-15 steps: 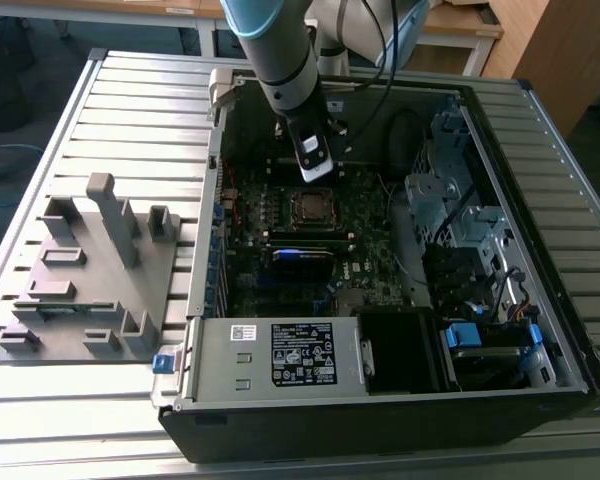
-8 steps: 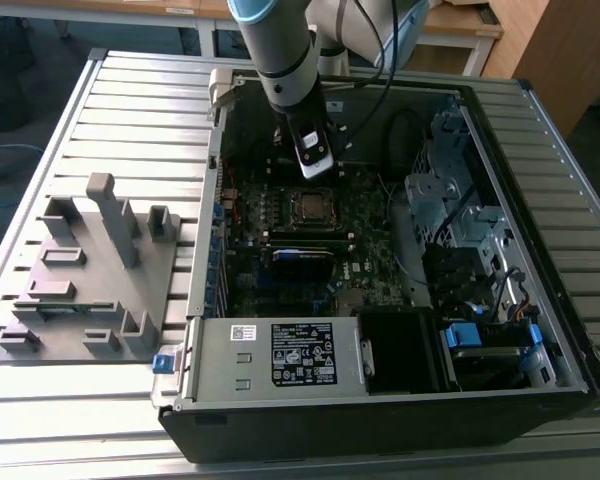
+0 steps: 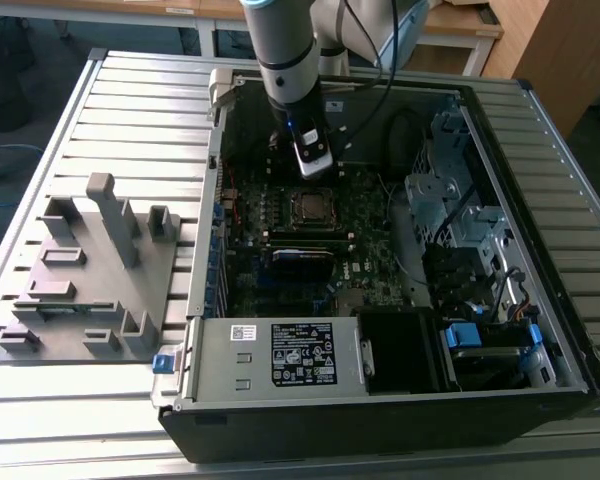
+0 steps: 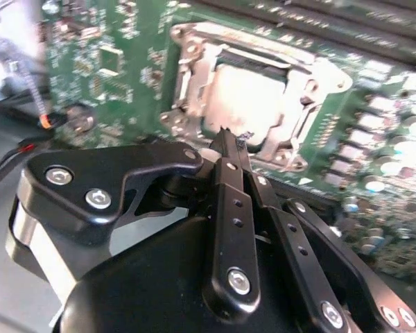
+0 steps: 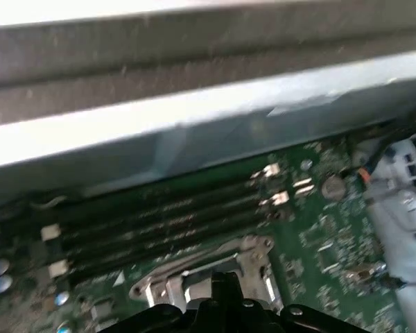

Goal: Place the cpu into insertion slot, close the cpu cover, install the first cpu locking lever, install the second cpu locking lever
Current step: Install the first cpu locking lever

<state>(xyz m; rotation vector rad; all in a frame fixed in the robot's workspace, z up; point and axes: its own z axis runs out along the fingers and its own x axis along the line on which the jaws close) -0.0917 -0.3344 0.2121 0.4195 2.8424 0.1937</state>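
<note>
In the exterior view, an open computer case (image 3: 400, 400) was seen lying on a slatted metal table (image 3: 130, 110), in the centre and right of the frame. The robot arm (image 3: 280, 50) came down from the upper middle of the frame, and the gripper (image 3: 313, 165) was held just above the insertion slot (image 3: 312, 206), which sat in the middle of the dark motherboard (image 3: 250, 280). A grey fixture (image 3: 90, 270) with upright blocks was placed on the table at the exterior view's left, well apart from the case.

In the second wrist view, the gripper (image 4: 229, 139) was shown in the lower half of the frame with its black fingers (image 4: 225, 208) pressed together at the tips, and nothing was held between them. The tips stood just in front of the insertion slot (image 4: 253, 104) in the upper middle of the frame. The cpu cover (image 4: 194, 76) was seen as a silvery frame lying down around a pale square surface, the cpu (image 4: 246, 104).

In the first wrist view, the cpu cover (image 5: 194, 274) was seen at the lower middle of the frame, just beyond the dark fingertips (image 5: 222, 291). Long dark memory slots (image 5: 159, 222) ran across the green board above it, and the grey case wall (image 5: 194, 125) filled the upper part.
</note>
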